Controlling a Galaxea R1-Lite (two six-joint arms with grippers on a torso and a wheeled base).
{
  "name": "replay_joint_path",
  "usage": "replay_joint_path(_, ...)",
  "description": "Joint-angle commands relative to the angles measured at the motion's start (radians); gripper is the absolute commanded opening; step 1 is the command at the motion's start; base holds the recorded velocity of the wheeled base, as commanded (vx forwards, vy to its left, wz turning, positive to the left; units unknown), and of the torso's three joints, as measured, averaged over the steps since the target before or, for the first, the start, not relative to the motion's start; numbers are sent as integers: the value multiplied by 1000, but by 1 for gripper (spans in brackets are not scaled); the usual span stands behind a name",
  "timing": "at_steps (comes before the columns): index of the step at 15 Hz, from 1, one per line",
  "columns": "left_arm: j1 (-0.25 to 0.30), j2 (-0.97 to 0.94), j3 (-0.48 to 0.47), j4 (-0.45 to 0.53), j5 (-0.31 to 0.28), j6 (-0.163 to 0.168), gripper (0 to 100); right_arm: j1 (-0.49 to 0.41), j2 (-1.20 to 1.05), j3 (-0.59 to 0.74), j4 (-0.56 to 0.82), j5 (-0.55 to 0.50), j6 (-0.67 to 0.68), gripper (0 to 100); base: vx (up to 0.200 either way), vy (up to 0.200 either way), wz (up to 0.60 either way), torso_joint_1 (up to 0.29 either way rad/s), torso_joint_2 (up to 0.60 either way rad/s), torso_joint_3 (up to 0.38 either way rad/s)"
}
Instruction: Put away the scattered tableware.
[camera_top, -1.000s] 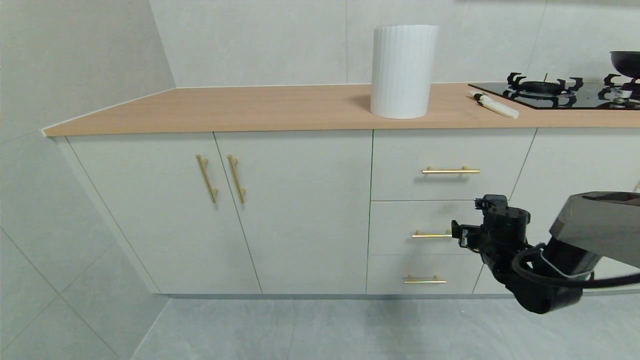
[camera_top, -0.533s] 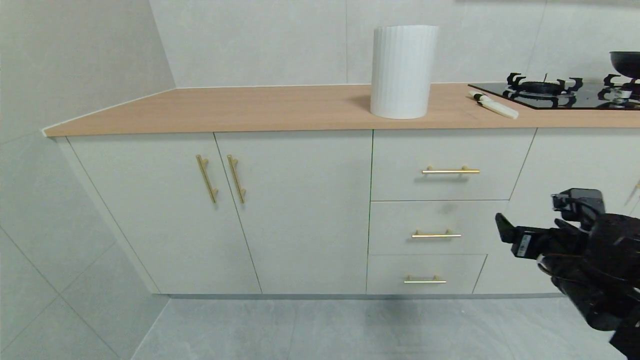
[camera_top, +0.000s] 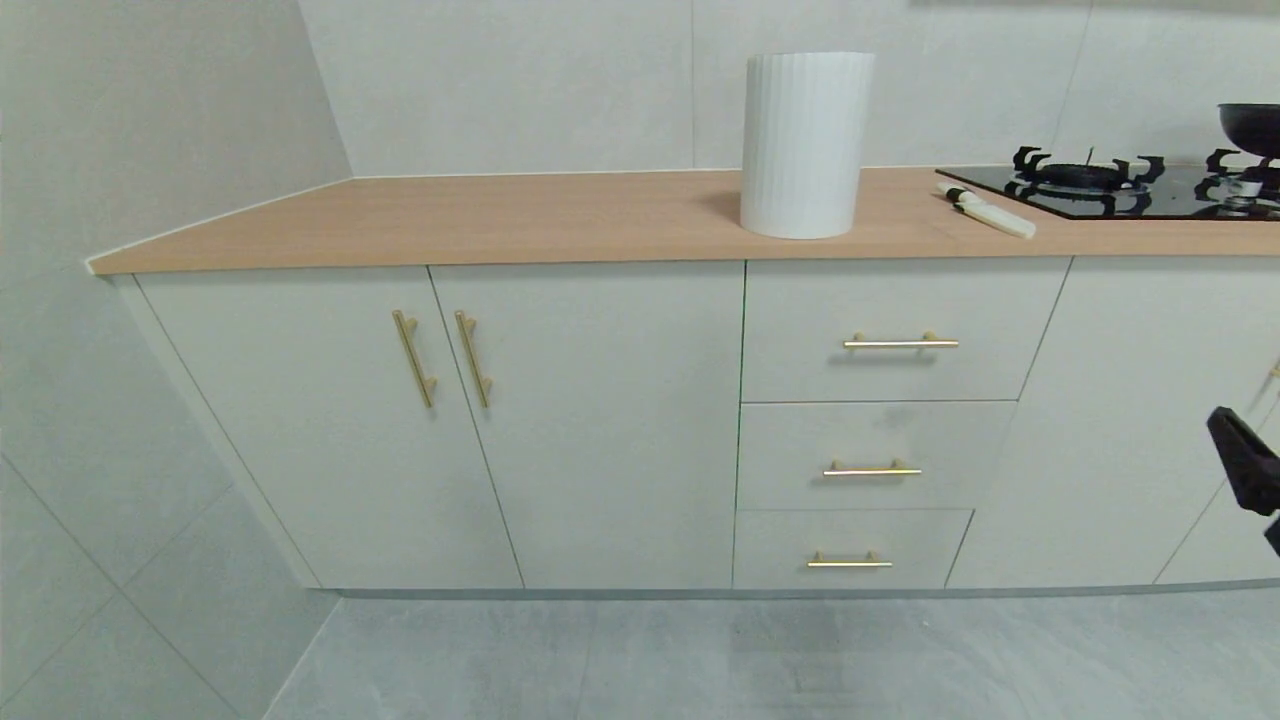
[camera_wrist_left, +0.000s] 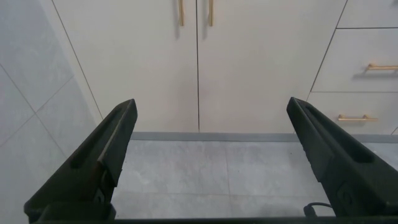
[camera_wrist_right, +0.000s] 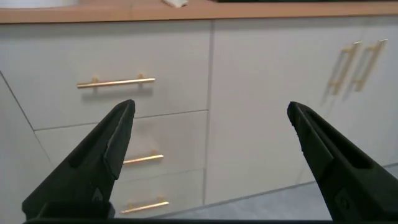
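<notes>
Lying flat on the wooden tabletop (camera_top: 500, 215), a slim, pale utensil (camera_top: 986, 210), seemingly a knife, sits just beside the front-left edge of the black stove (camera_top: 1130, 190). Its long axis runs diagonally. One end points back and to the left, the other toward the tabletop's front edge and the right. Which end is the blade cannot be told. A tall ribbed white cylinder (camera_top: 805, 145) stands upright to its left, apart from it.

The right tool (camera_wrist_right: 211, 107) is released, fingers spread wide and empty, facing the gold-handled drawers (camera_top: 800, 330). The left tool (camera_wrist_left: 211, 109) is likewise released and empty, low over the grey floor (camera_wrist_left: 205, 174) before the cabinet doors (camera_top: 300, 400).

Over the last second the right arm swung from in front of the middle drawer's handle out to the head view's right edge. The utensil and cylinder stayed put.
</notes>
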Motion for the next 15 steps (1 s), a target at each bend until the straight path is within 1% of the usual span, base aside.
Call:
replay_joint_path(1, 0, 0, 0, 0, 1, 0, 100, 0, -336, -8, 212, -5, -45, 100, 0, 0, 0, 0, 0, 0)
replay_joint_path(2, 0, 0, 0, 0, 1, 0, 100, -6, -426, -15, 283, -6, -82, 100, 0, 0, 0, 0, 0, 0)
replay_joint_path(3, 0, 0, 0, 0, 1, 0, 100, -35, -498, -26, 349, -5, -111, 100, 0, 0, 0, 0, 0, 0)
replay_joint_path(4, 0, 0, 0, 0, 1, 0, 100, -78, -566, -44, 409, -3, -133, 100, 0, 0, 0, 0, 0, 0)
replay_joint_path(5, 0, 0, 0, 0, 1, 0, 100, -147, -669, -84, 519, 6, -142, 100, 0, 0, 0, 0, 0, 0)
replay_joint_path(6, 0, 0, 0, 0, 1, 0, 100, -172, -761, -118, 614, 18, -140, 100, 0, 0, 0, 0, 0, 0)
replay_joint_path(8, 0, 0, 0, 0, 1, 0, 100, -192, -937, -189, 831, 38, -140, 100, 0, 0, 0, 0, 0, 0)
replay_joint_path(9, 0, 0, 0, 0, 1, 0, 100, -201, -980, -207, 895, 40, -140, 100, 0, 0, 0, 0, 0, 0)
replay_joint_path(10, 0, 0, 0, 0, 1, 0, 100, -210, -1055, -238, 1004, 54, -140, 100, 0, 0, 0, 0, 0, 0)
replay_joint_path(12, 0, 0, 0, 0, 1, 0, 100, -258, -1124, -238, 1042, 97, -134, 100, 0, 0, 0, 0, 0, 0)
replay_joint_path(15, 0, 0, 0, 0, 1, 0, 100, -261, -1133, -167, 1033, 138, -107, 100, 0, 0, 0, 0, 0, 0)
